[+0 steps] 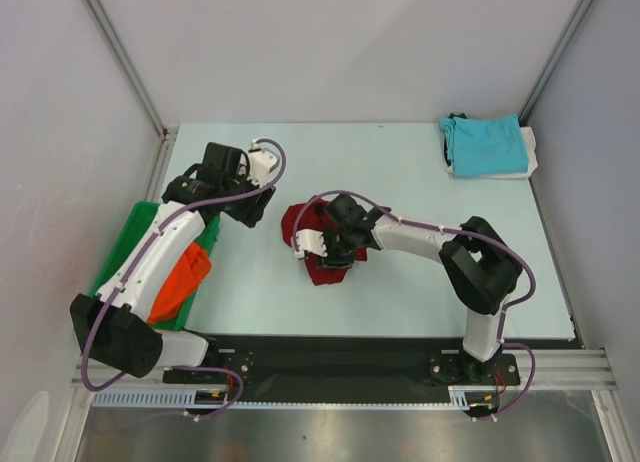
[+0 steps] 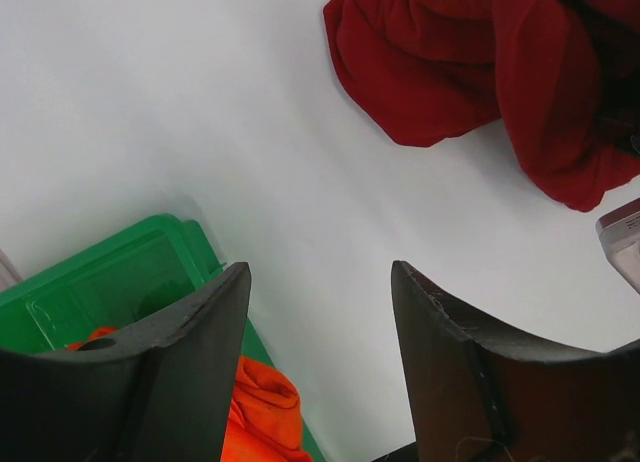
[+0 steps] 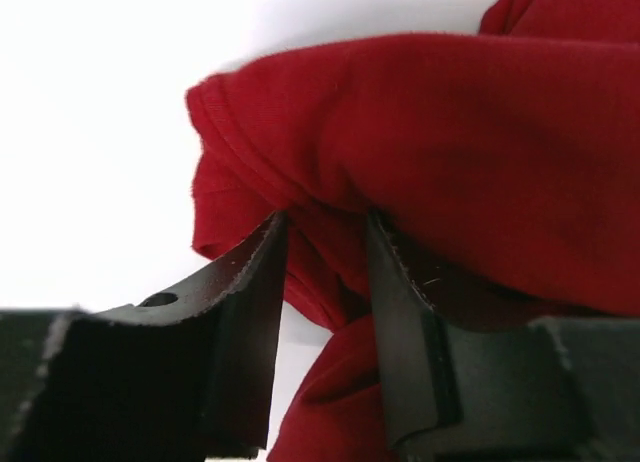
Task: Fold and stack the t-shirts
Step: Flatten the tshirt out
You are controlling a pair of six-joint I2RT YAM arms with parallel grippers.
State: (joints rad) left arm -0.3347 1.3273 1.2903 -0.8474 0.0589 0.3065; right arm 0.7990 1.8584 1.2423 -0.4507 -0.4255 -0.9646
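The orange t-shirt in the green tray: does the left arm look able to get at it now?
Probably yes. The orange t-shirt lies uncovered in the green tray, below the left arm, whose jaws stand open and empty above the table past the tray. The arm would have to fold back.

Top external: high above and behind both arms, facing down on the whole table.
Left wrist: behind the left gripper, looking past its fingertips, fairly near.
Right wrist: behind the right gripper, very close.
Shared: dark red t-shirt, ahead of the left gripper, between the right gripper's fingers.
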